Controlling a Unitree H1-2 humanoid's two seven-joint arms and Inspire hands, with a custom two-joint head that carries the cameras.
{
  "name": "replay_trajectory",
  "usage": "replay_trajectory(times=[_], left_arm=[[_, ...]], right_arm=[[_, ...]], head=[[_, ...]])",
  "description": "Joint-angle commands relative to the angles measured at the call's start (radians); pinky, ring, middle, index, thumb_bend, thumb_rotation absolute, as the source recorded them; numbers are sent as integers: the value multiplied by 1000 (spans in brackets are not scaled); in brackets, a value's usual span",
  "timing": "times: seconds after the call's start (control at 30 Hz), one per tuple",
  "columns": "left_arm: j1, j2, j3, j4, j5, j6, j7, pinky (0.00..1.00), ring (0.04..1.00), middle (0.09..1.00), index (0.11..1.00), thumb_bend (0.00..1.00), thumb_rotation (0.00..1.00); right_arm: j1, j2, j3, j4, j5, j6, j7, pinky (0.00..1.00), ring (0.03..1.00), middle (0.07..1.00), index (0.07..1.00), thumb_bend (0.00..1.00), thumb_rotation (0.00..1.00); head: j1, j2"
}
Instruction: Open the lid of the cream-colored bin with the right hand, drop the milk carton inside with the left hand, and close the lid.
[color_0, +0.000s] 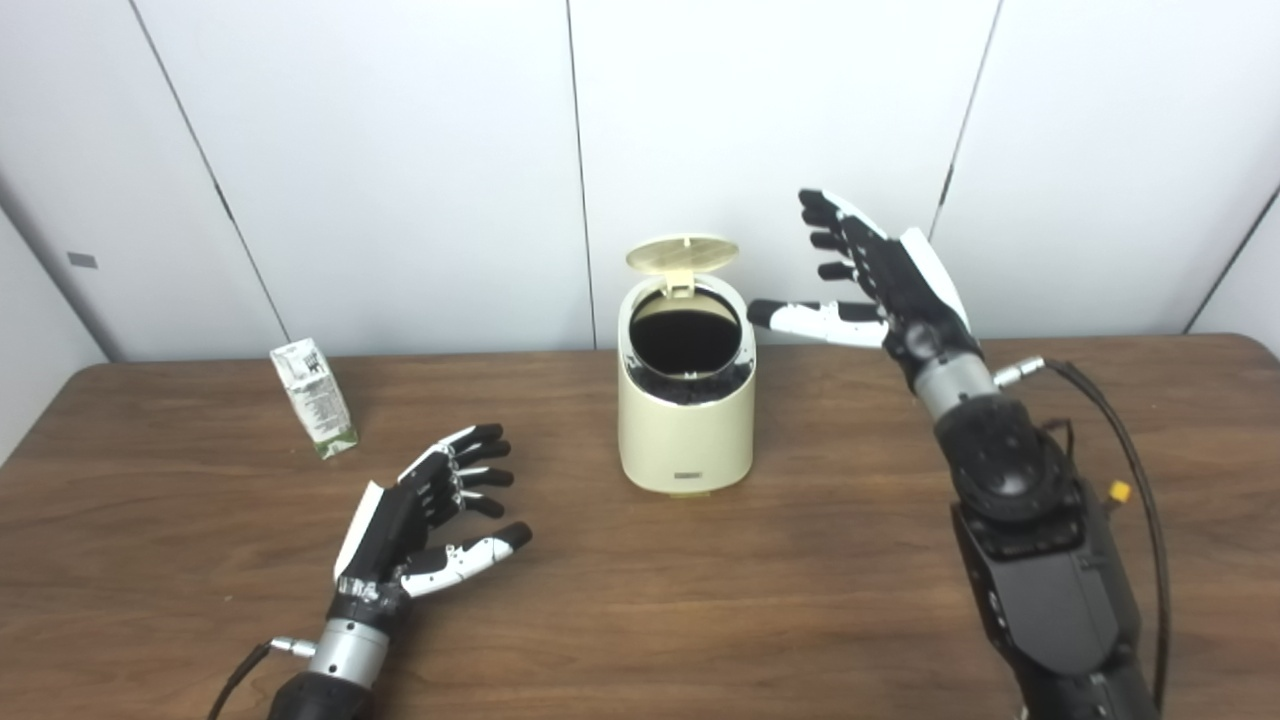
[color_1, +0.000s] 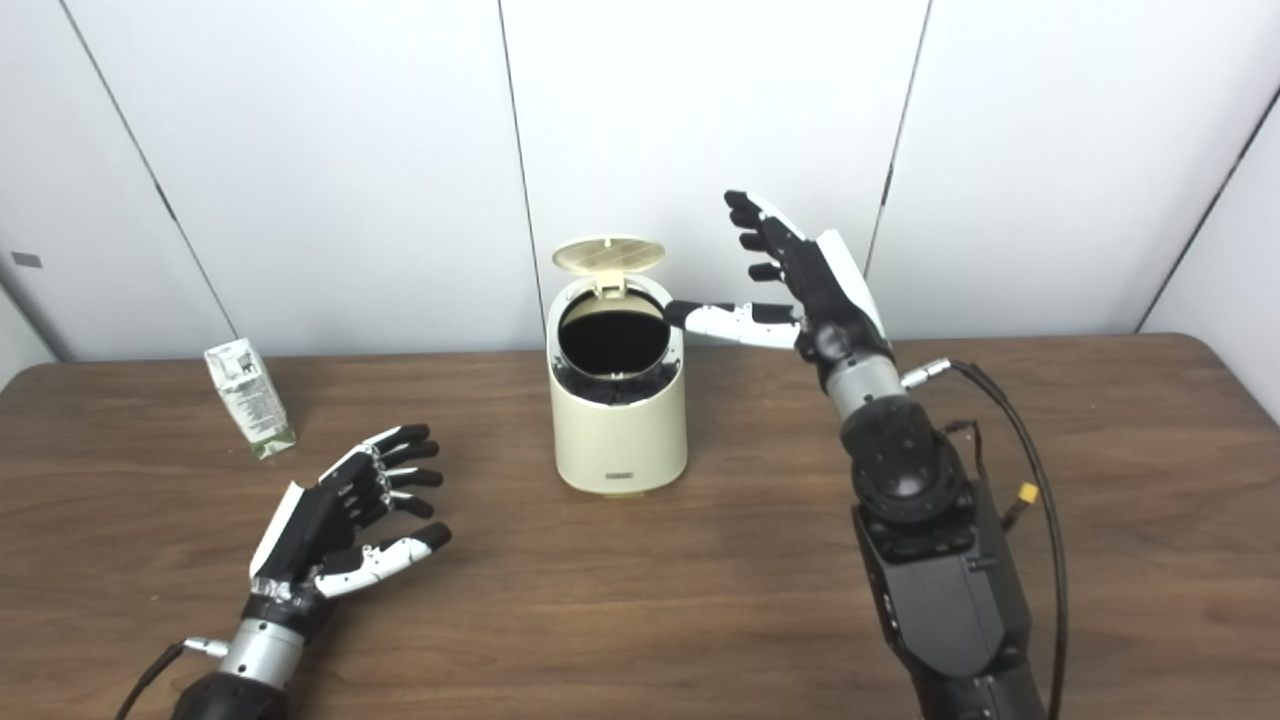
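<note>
— Where's your bin right now?

— Your cream-colored bin (color_0: 686, 420) stands upright near the middle of the wooden table (color_0: 760, 590), toward the back edge. Its lid (color_0: 682, 253) is tipped up on the rear hinge, standing open above the round mouth, and you can look straight down into the dark inside.

— And your right hand?

— Your right hand (color_0: 880, 280) is raised just to the right of the bin, up at the level of the lid. Its fingers (color_0: 835, 240) are spread and point up and to the left, and the thumb (color_0: 805, 318) reaches out sideways toward the bin's rim. It has hold of nothing. Whether the thumb tip touches the rim, you can't tell from either eye.

— The carton?

— Your milk carton (color_0: 314, 398) stands on the table well to the left of the bin, leaning a little, white with green print on its side. Nothing touches it.

— The left hand, then?

— Your left hand (color_0: 425, 510) sits low over the table, nearer you than the carton and a bit to its right, apart from it. The palm faces inward, the fingers are loosely spread and empty.

— Anything else?

— A black cable (color_0: 1130, 450) loops beside your right forearm.
</note>
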Motion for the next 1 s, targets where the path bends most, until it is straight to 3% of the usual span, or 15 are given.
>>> replay_trajectory(times=[0.0,0.07,0.2,0.37,0.7,0.83,0.97], left_arm=[[-26,10,1,-20,-6,-33,-1,577,698,792,842,716,128],[-28,11,0,-21,-8,-29,-3,576,703,793,844,708,111],[-33,15,0,-20,-6,-30,-4,571,702,794,845,698,93],[-33,19,2,-29,-3,-23,-1,576,700,793,839,696,88],[-42,25,7,-18,-25,-25,-12,572,693,789,834,697,100],[-41,28,5,-23,-22,-20,-12,553,696,794,836,698,110],[-38,22,4,-25,-18,-22,-11,562,690,791,834,699,119]], right_arm=[[9,-16,6,-26,9,-108,-28,760,874,894,885,782,359],[55,-28,22,-34,-12,-129,-30,712,855,894,890,800,387],[144,-46,41,-58,3,-187,-13,724,845,897,913,782,399],[200,-51,50,-45,24,-242,-14,708,842,906,928,832,424],[252,-50,34,16,57,-338,-27,721,860,912,958,809,375],[253,-53,27,43,66,-364,-29,713,861,918,959,809,375],[261,-54,12,53,77,-376,-32,726,862,913,951,815,364]], head=[[1,1],[4,1],[4,1],[9,2],[13,-9],[39,-20],[116,-43]])
